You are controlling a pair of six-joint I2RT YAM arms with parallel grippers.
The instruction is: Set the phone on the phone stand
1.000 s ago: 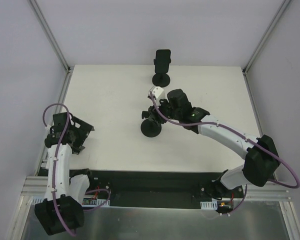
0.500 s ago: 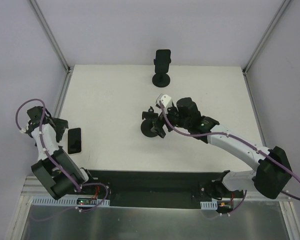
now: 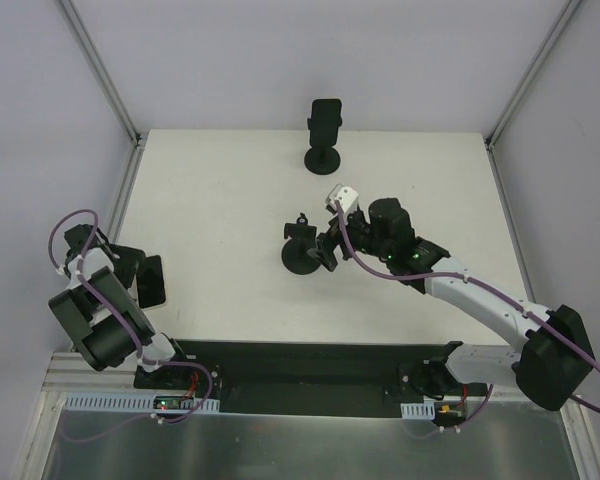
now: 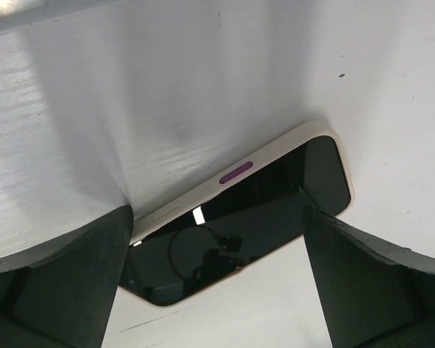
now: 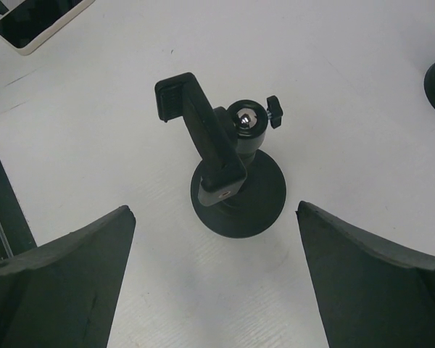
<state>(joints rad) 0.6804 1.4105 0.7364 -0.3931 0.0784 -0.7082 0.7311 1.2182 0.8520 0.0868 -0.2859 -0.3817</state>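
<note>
White counter, pale walls on three sides, metal rails along the left and right edges.

Phone: flat, screen up, cream-edged. It lies by the left edge, towards the near-left corner. It is not lifted.

Left gripper: poised over the phone with its jaws spread wide and gripping nothing. The phone lies aslant between the two fingers and just ahead of them. Judged purpose: lined up for the pick, though the slant suggests a turn of the wrist before closing.

Phone stand: upright on its round base about mid-counter. The cradle leans back on a ball joint, and the clamp is empty.

Right gripper: jaws apart and empty-handed. It faces the stand from the right, with the fingers well above the base and no contact seen. Judged purpose: ready to steady the stand while the phone goes in.

Second stand: at the middle of the far edge, with a dark slab in its cradle. It is well apart from the working pair.

Room for moving:
- Bare counter runs from the phone to the phone stand.
- The tightest spot is the left rail, close beside the folded left arm.
- The right arm lies across the right half, so the cradle looks best reached from the left.
</note>
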